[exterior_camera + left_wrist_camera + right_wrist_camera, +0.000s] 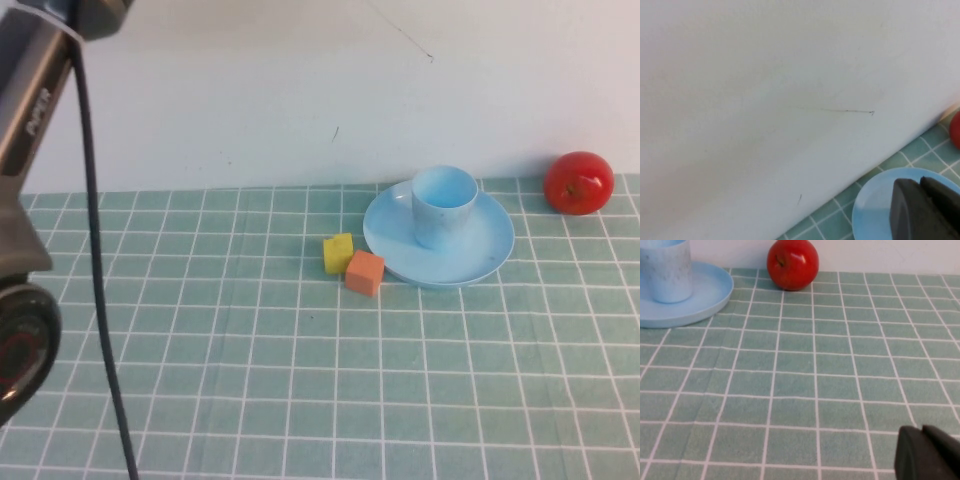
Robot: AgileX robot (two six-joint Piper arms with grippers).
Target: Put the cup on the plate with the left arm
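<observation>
The light blue cup (443,205) stands upright on the light blue plate (490,245) at the back right of the green checked cloth. Both also show in the right wrist view, the cup (666,270) on the plate (700,300). The left arm (30,110) is raised at the far left, well away from the cup. My left gripper (920,182) is shut and empty, facing the wall with part of the plate (872,210) behind its fingers; the cup does not show there. My right gripper (921,429) is shut and empty, low over the cloth, to the right of the plate.
A red apple (578,182) lies right of the plate by the wall and shows in the right wrist view (792,264). A yellow block (338,252) and an orange block (365,272) sit just left of the plate. A black cable (100,300) hangs at the left.
</observation>
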